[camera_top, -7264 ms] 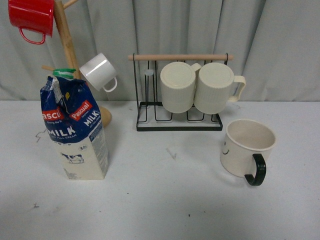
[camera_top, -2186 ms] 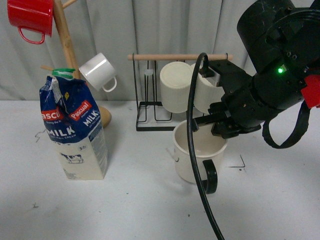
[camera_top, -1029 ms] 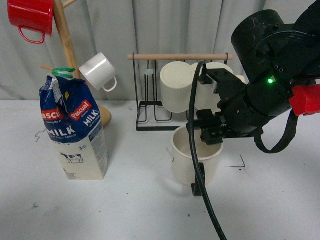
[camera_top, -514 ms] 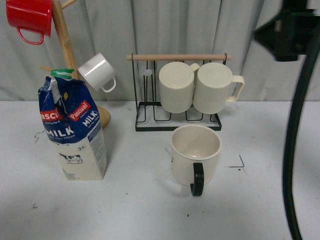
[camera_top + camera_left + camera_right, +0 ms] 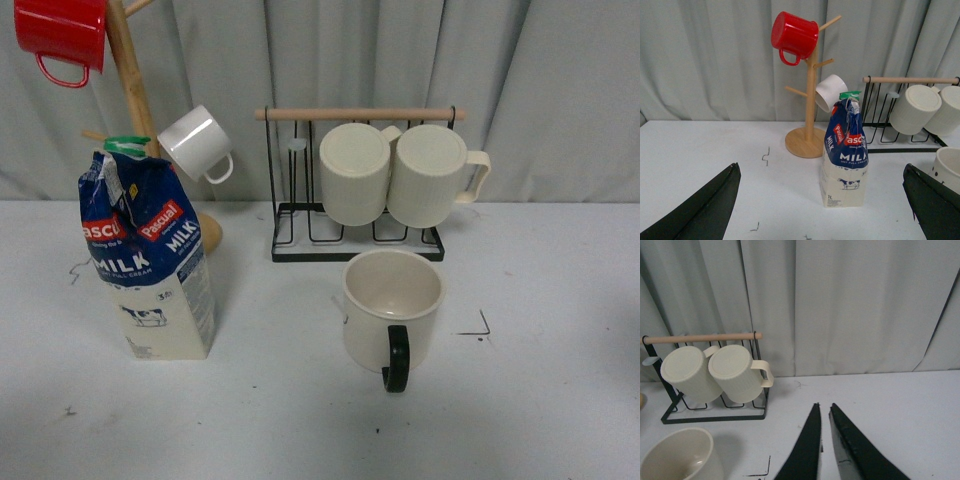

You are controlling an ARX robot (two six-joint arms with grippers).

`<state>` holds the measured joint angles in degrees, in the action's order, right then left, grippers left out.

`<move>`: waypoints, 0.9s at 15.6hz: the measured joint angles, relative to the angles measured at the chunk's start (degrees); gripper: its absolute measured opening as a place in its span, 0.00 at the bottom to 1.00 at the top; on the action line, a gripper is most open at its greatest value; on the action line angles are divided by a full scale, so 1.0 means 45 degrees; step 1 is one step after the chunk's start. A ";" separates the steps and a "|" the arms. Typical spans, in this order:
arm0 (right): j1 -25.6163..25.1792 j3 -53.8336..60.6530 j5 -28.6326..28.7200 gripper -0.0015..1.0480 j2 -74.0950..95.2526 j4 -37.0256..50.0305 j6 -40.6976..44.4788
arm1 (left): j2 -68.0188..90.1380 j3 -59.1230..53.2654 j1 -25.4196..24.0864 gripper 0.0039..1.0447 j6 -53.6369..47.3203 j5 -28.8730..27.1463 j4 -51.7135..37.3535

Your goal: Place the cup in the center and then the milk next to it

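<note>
We are seeing the cup [image 5: 392, 305] standing upright at the middle of the table [image 5: 300, 420], just in front of the wire rack [image 5: 350, 114]. Its bare cream inside is facing up and its dark handle is pointing toward us. The milk [image 5: 150, 260] is standing tall, green cap uppermost, well left of the cup and beside the mug tree [image 5: 130, 70]. The left gripper [image 5: 821, 167] is spreading its jaws wide, aimed at the milk. The right gripper [image 5: 824, 405] is showing its jaws nearly together, gripping nothing.

Cup [image 5: 392, 305] right of milk [image 5: 150, 260], before rack [image 5: 350, 114]
</note>
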<state>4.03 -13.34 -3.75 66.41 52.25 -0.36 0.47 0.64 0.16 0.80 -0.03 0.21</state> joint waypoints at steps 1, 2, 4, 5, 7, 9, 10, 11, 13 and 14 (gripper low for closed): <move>-0.0257 0.0277 0.0345 0.01 -0.0457 -0.0087 0.0024 | 0.0000 0.0000 0.0000 0.94 0.0000 0.0000 0.0000; -0.0656 0.0481 0.0714 0.02 -0.0816 -0.0204 0.0053 | 0.0000 0.0000 0.0000 0.94 0.0000 0.0015 0.0000; -0.0942 0.1277 0.0835 0.02 -0.2132 -0.0835 0.0049 | 0.0000 0.0000 0.0000 0.94 0.0000 0.0010 -0.0005; -0.0899 0.1496 0.0835 0.02 -0.2599 -0.1107 0.0049 | 0.0000 0.0000 0.0000 0.94 0.0000 0.0005 0.0000; -0.0899 0.1962 0.0835 0.02 -0.3575 -0.1277 0.0049 | 0.0000 0.0000 0.0000 0.94 0.0000 0.0005 0.0000; -0.0899 0.2652 0.0835 0.02 -0.4036 -0.1647 0.0049 | 0.0000 0.0000 0.0000 0.94 0.0000 0.0000 -0.0010; -0.0899 0.2773 0.0835 0.02 -0.4629 -0.2132 0.0049 | 0.0000 0.0000 0.0000 0.94 0.0000 0.0005 0.0000; -0.0899 0.2773 0.0835 0.02 -0.5542 -0.2637 0.0049 | 0.0000 0.0000 0.0000 0.94 0.0000 0.0005 0.0000; -0.0899 0.2807 0.0831 0.02 -0.6659 -0.3682 0.0049 | 0.0000 0.0000 0.0000 0.94 0.0000 0.0005 0.0000; -0.0899 0.2807 0.0835 0.02 -0.7208 -0.4294 0.0049 | 0.0000 0.0000 0.0000 0.94 0.0000 0.0005 0.0000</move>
<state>-0.01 -0.71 0.01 33.98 32.93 -0.14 0.47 0.64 0.16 0.80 -0.01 0.21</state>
